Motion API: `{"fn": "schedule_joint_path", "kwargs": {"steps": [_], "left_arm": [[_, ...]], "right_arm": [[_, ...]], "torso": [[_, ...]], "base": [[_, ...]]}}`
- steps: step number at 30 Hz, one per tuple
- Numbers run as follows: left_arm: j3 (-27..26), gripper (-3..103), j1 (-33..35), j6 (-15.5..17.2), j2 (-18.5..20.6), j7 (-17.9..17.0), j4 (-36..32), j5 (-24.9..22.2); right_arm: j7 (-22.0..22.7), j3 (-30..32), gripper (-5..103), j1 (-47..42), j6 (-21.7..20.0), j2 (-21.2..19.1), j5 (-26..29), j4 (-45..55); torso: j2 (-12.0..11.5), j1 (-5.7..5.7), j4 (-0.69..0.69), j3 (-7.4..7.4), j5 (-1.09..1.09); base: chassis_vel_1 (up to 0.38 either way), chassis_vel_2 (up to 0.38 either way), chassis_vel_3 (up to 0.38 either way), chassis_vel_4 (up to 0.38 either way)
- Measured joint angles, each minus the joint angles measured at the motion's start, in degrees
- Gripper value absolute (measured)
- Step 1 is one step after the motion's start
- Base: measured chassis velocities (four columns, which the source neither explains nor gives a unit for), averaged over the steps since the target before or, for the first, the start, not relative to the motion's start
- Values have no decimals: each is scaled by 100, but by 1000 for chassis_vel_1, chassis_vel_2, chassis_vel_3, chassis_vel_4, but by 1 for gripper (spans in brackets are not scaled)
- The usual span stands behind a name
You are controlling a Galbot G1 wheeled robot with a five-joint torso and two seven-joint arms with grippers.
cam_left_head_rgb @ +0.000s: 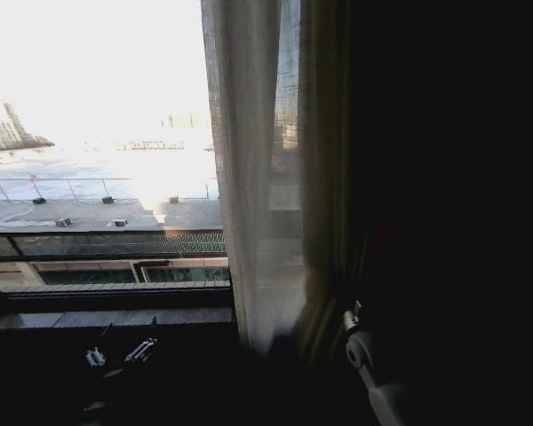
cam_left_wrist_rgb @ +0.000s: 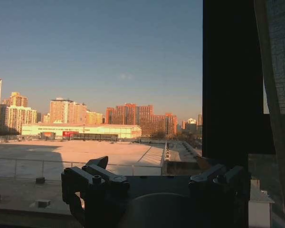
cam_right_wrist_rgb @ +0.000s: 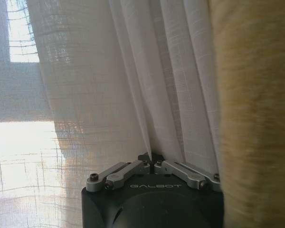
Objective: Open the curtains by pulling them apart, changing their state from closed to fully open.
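Right gripper pinching the sheer curtain, window bared to the left.

The right gripper (cam_right_wrist_rgb: 151, 159) is closed on a pleat of the curtains (cam_left_head_rgb: 253, 177), gathered beside the dark drape (cam_left_head_rgb: 324, 160); the left gripper (cam_left_wrist_rgb: 154, 183), apparently open, faces the bare glass.

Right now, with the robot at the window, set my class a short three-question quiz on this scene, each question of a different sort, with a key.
1. True or false: the right gripper is pinching a pleat of the sheer white curtain.
2. Multiple choice: the left gripper is (A) shut on fabric, (B) open and holding nothing, (C) gripping the window frame.
3. Fill in: beside the sheer curtain, on the robot's right, hangs a dark ____.

Key: 1 true; 2 B; 3 drape.
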Motion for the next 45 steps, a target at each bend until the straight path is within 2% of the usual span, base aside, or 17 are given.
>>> {"fn": "schedule_joint_path", "kwargs": {"steps": [4, 8, 10, 12, 20, 27, 32, 35, 36, 39, 41, 45], "left_arm": [[9, 100, -5, -1, 0, 3, 1, 0], [18, 100, -13, -3, -10, 3, 3, 0], [22, 100, -13, -5, -15, 2, 5, 0], [23, 100, -12, -10, -17, 1, 6, 0], [31, 100, -9, -16, -22, 1, 5, -5], [30, 100, -8, -18, -18, 1, 10, -8], [36, 100, -12, -19, -17, 0, 12, -9], [6, 100, -15, -20, -13, 0, 12, -37], [6, 100, -15, -20, -13, 0, 12, -37], [-12, 100, -21, -28, -4, -1, 41, -49], [-6, 100, -25, -29, -4, -2, 54, -49], [63, 100, -75, -27, -21, -2, 81, -34]], "right_arm": [[93, 50, 0, 13, 5, 25, 0, -36], [392, 194, 0, 46, 5, 124, 5, -140], [691, 292, 0, 92, 5, 174, 13, -241], [983, 407, 0, 154, 8, 190, 13, -342], [1350, 720, 0, 370, 101, 168, -4, -699], [1365, 862, 0, 452, 148, 124, -113, -927], [980, 813, 0, 247, 110, 62, -97, -692], [593, 670, 16, -66, 74, 23, -97, -298], [593, 670, 16, -66, 74, 23, -97, -298], [292, 434, 32, -398, 16, 24, -151, 139], [246, 331, 32, -491, -15, 36, -185, 282], [-58, -103, 54, -882, -211, 137, -470, 844]], "torso": [[0, 1, -1, 1, 2], [0, 0, 0, 0, -3], [0, 1, 2, 0, -8], [0, 1, 3, 0, -4], [0, 0, 0, 0, 1], [0, 0, 0, 0, -2], [0, 0, -2, 1, 1], [0, 1, -2, 1, 0], [0, 1, -2, 1, 0], [0, 0, -1, 0, -2], [0, 0, -1, 0, -3], [0, 0, -1, 0, -1]], "base": [[-125, -148, 118, 128], [0, 0, 0, 0], [27, 29, -15, -6], [60, 71, -25, -57], [17, 12, -7, -12], [0, 0, 0, 0], [0, 0, 0, 0], [0, 0, 0, 0], [0, 0, 0, 0], [0, 0, 0, 0], [0, 0, 0, 0], [0, 0, 0, 0]]}}
